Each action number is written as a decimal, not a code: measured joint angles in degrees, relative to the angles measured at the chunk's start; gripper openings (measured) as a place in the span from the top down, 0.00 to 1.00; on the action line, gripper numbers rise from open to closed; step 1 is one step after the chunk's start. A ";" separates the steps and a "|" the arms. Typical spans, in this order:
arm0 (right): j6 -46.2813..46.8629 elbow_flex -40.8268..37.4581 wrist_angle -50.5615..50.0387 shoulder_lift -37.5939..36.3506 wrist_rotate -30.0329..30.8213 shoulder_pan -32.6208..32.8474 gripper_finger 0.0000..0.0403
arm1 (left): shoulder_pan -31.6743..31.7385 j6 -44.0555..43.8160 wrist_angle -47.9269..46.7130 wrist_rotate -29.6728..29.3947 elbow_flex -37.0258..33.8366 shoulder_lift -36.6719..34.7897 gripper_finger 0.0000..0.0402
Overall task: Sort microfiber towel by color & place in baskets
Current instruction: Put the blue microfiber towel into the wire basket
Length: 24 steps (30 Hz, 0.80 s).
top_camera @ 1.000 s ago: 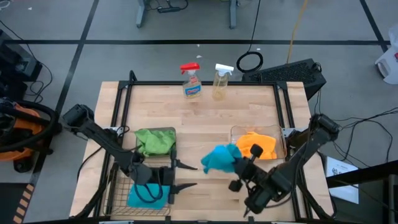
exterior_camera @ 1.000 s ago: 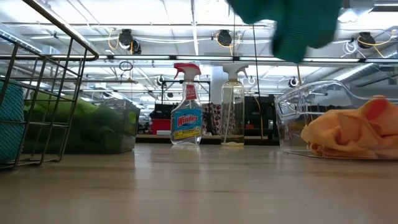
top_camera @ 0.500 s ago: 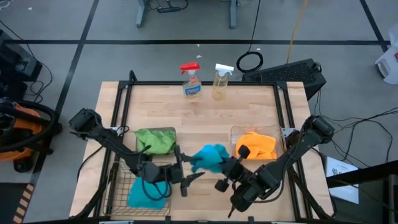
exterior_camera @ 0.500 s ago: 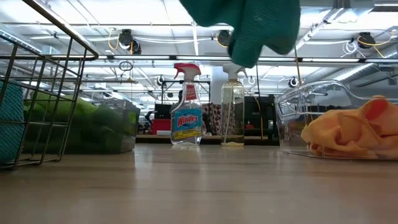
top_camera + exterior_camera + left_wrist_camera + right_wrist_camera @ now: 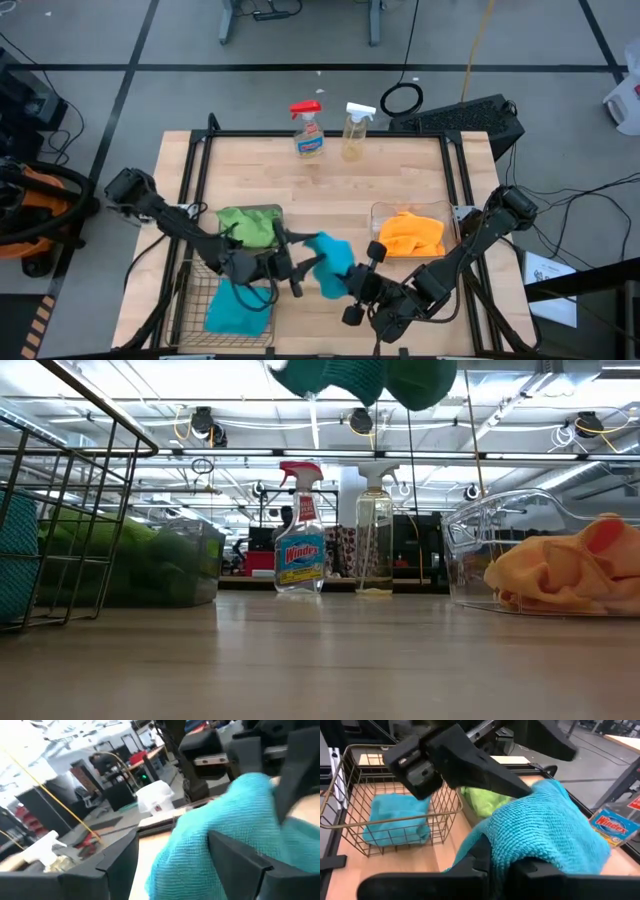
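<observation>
Seen from above, a wooden table [image 5: 330, 190] holds a wire-mesh basket [image 5: 190, 305] at its near left corner, the landmark here. A teal towel [image 5: 238, 308] lies inside the basket. Just behind the basket, a smoky grey tub [image 5: 278, 212] holds green towels [image 5: 245, 227]. Well to the basket's right, a clear tub [image 5: 378, 213] holds orange towels [image 5: 412, 232]. Between basket and clear tub, a second teal towel [image 5: 331, 264] is held above the table. The right gripper [image 5: 352, 283] is clamped on that towel. The left gripper [image 5: 294, 262], just right of the basket, has its fingers spread apart on either side of the towel. Two spray bottles [image 5: 308, 128] stand at the far edge.

From table height, the basket [image 5: 60, 510] is at the left, the grey tub [image 5: 195, 565] beside it, and the lifted teal towel [image 5: 365, 378] hangs high above the bare tabletop.

The left wrist camera shows its own fingers [image 5: 240, 865] wide apart around the teal towel [image 5: 220, 830].

The right wrist camera shows the teal towel [image 5: 545, 840] pinched in its own fingers, the left gripper's finger [image 5: 485, 775] touching it, and the basket [image 5: 345, 827] beyond with its teal towel [image 5: 395, 817].
</observation>
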 joint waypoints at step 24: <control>-20.91 0.00 19.55 -0.02 0.20 -0.23 0.96 | -11.18 -11.66 -1.00 -1.84 -0.04 0.58 0.37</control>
